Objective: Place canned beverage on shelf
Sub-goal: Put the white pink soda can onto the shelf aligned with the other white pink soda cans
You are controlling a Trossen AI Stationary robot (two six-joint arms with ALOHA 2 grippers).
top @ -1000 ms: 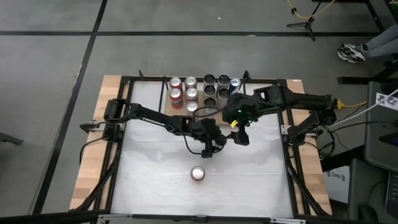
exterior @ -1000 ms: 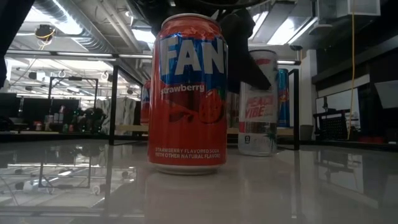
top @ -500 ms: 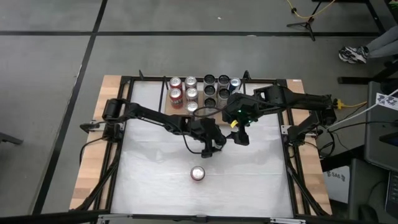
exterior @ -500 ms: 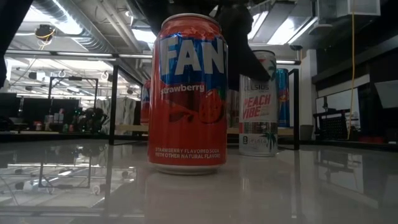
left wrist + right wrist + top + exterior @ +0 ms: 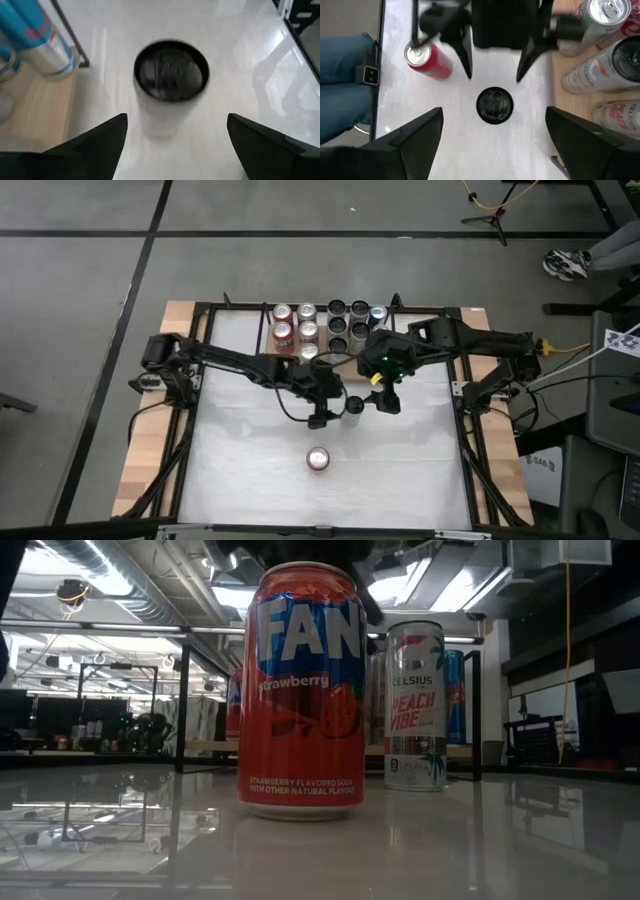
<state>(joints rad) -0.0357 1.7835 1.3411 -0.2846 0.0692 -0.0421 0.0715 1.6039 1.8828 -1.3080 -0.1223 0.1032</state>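
High view: left gripper [image 5: 322, 420] spread, holding nothing, just beside the white Celsius can [image 5: 352, 408], which stands upright on the white worktop [image 5: 400, 470] near its middle, in front of the shelf [image 5: 322, 330]. Right gripper [image 5: 388, 402] spread too, empty, on the can's other side. Shelf sits at the worktop's far edge, crowded with cans [image 5: 308, 330] in rows; the free spots are at the shelf's near side, open toward the white can. A red Fanta can [image 5: 318, 459] stands alone toward the near edge. Low view: Fanta can fills the foreground, partly masking the shelf.
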